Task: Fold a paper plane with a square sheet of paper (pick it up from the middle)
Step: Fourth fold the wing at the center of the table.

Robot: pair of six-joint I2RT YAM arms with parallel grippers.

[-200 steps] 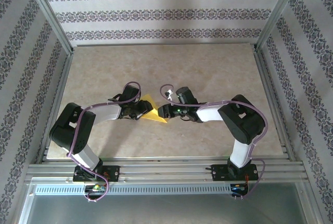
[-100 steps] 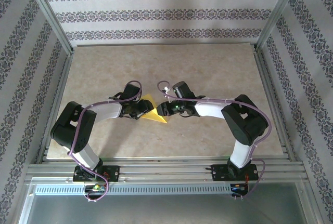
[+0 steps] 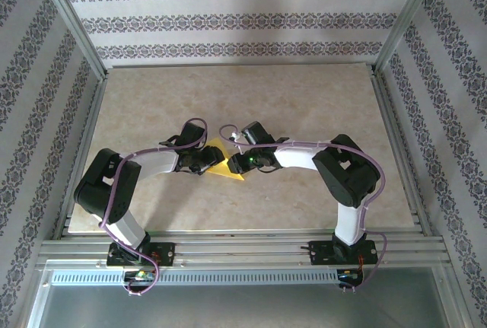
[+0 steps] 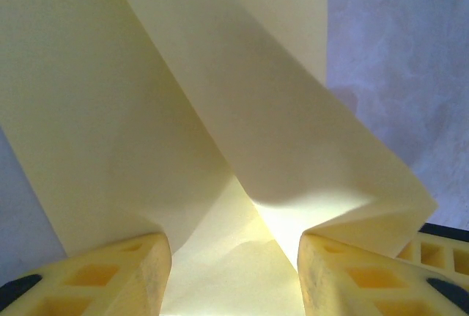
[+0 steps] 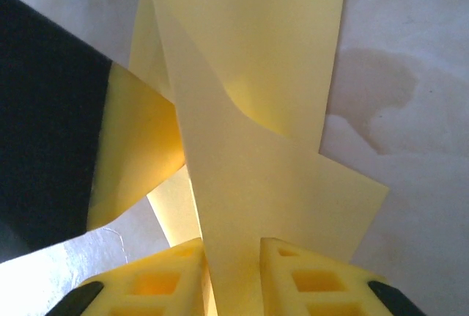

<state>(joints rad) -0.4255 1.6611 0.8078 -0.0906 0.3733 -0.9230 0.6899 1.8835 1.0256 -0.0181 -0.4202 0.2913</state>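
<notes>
The square sheet of paper [image 3: 229,170] is yellow and folded into layered flaps with a sharp point. It lies near the table's middle, between my two grippers. My left gripper [image 3: 211,160] comes at it from the left. In the left wrist view its fingers [image 4: 124,276] stand well apart with the sheet of paper [image 4: 220,111] spread between and over them. My right gripper [image 3: 235,164] meets the paper from the right. Its fingers [image 5: 304,279] stand close together, and a raised flap of the paper [image 5: 249,184] fills the narrow gap between them.
The beige marbled tabletop [image 3: 259,100] stretches behind and to both sides of the paper. Aluminium frame rails [image 3: 396,153] and patterned walls enclose it. The left arm's dark body [image 5: 44,125] sits close beside the right gripper.
My right gripper has moved left onto the paper and its jaws have narrowed round a flap. The left gripper and the paper have stayed put.
</notes>
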